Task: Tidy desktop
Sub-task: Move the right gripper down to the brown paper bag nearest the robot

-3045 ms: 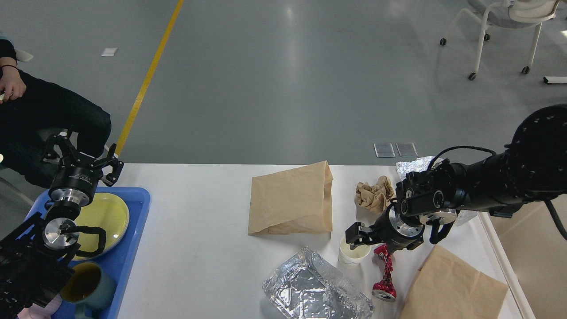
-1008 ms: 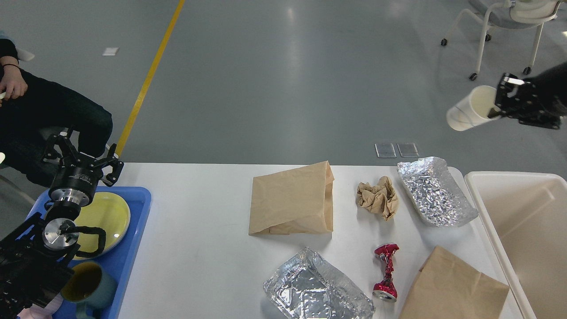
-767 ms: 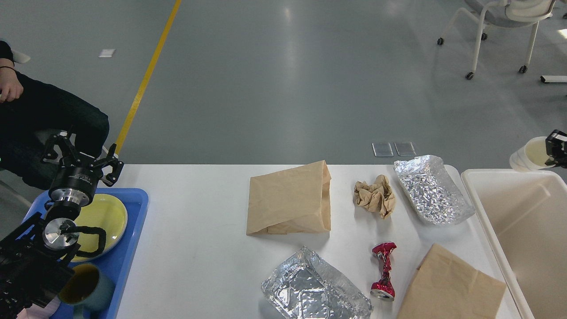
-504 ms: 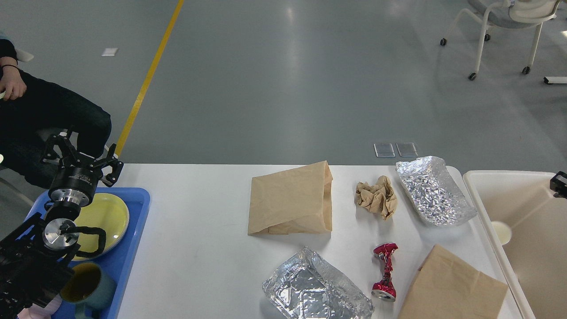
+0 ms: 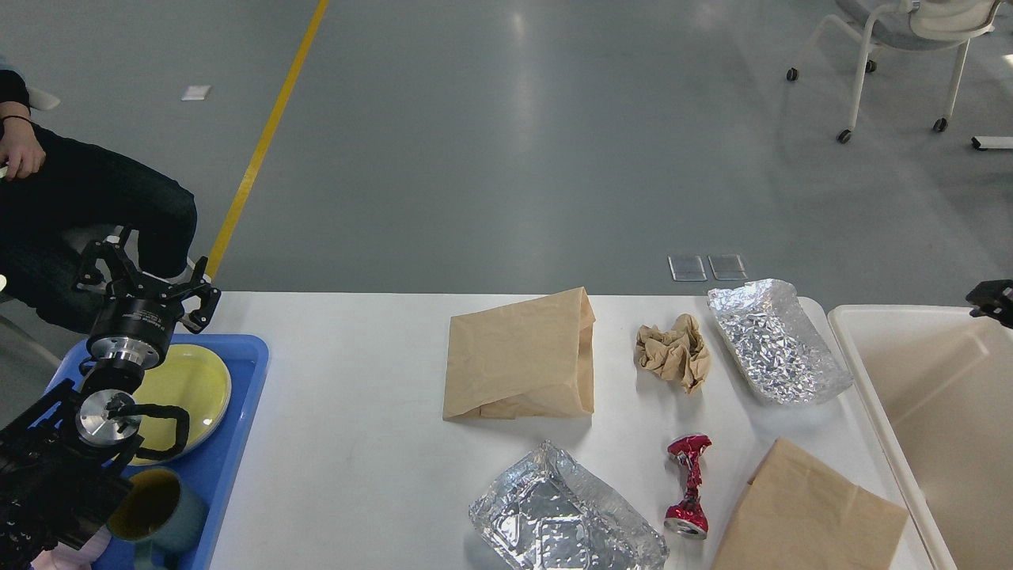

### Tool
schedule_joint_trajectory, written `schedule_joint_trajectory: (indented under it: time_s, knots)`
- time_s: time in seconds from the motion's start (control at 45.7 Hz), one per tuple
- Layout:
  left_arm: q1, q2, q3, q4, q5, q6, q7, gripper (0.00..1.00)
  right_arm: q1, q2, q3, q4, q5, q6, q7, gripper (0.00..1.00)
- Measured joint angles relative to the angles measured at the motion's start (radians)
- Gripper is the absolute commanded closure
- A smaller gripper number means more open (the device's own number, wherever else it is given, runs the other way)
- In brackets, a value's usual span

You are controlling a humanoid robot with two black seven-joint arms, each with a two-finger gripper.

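With right hand [image 5: 991,299] barely in view over bin [image 5: 851,317], grip unreadable, and left hand [image 5: 142,277] open, empty: next approach can [image 5: 686,484] from above, pinch its narrow waist

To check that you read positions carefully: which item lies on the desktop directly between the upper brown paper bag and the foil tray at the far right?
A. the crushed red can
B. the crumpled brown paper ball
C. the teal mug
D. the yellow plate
B: the crumpled brown paper ball sits between the upper brown paper bag and the foil tray on the desktop.
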Motion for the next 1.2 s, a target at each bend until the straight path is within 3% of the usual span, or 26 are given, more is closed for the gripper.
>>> schedule_joint_trajectory:
  time_s: [0.263,0.504,0.635,0.81,1.205]
  knots:
    - [0.0,0.0,0.0,0.0,0.0,0.0,0.0,0.03,0.535,0.021,-0.317,0.283,-0.002,0.316,0.0,0.0]
    - [0.0,0.0,0.0,0.0,0.0,0.0,0.0,0.03,0.758,0.078,-0.452,0.52,-0.014,0.408,0.002,0.0]
    - [0.0,0.0,0.0,0.0,0.0,0.0,0.0,0.03,0.732,0.078,-0.456,0.564,-0.045,0.411,0.0,0.0]
    - [0.0,0.0,0.0,0.0,0.0,0.0,0.0,0.03,0.551,0.04,-0.423,0.549,-0.085,0.382,0.0,0.0]
    - [0.0,0.0,-0.001,0.0,0.0,0.0,0.0,0.03,0.166,-0.034,-0.174,0.542,-0.087,0.357,0.0,0.0]
